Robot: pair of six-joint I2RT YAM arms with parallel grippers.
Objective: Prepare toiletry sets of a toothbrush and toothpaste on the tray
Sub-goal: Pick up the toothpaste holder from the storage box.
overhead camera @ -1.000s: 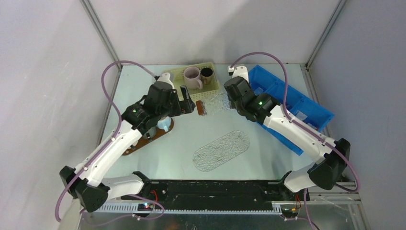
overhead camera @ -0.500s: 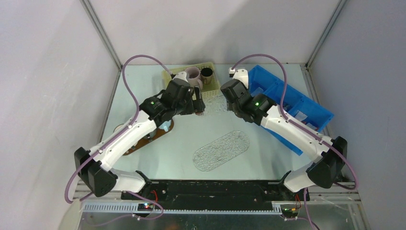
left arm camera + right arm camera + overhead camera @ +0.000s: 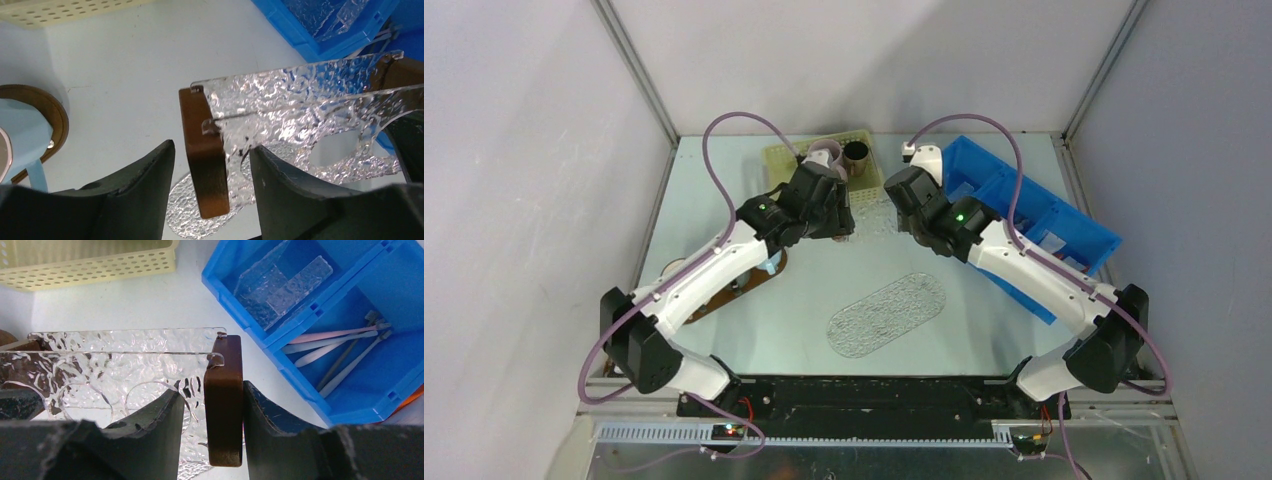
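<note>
A clear textured holder (image 3: 871, 214) with brown wooden end blocks hangs above the table between my two grippers. My right gripper (image 3: 213, 390) is shut on its right brown end block (image 3: 223, 405). My left gripper (image 3: 212, 155) is open, its fingers astride the left brown end block (image 3: 202, 155) with gaps on both sides. Pale pink and white toothbrushes (image 3: 330, 340) lie in the blue bin (image 3: 250, 290). An orange tube (image 3: 416, 394) shows at the bin's right edge. The clear oval tray (image 3: 887, 314) lies at the table's middle.
A yellow perforated basket (image 3: 786, 157) at the back holds a pink mug (image 3: 827, 156) and a dark mug (image 3: 857, 152). A brown oval tray (image 3: 724, 292) with a light blue mug (image 3: 25, 125) sits at the left. The blue bin (image 3: 1034, 215) runs along the right.
My left arm has swung right and away from the brown tray, bringing its open fingers around the holder's left end. My right arm has stayed almost still with the holder.
</note>
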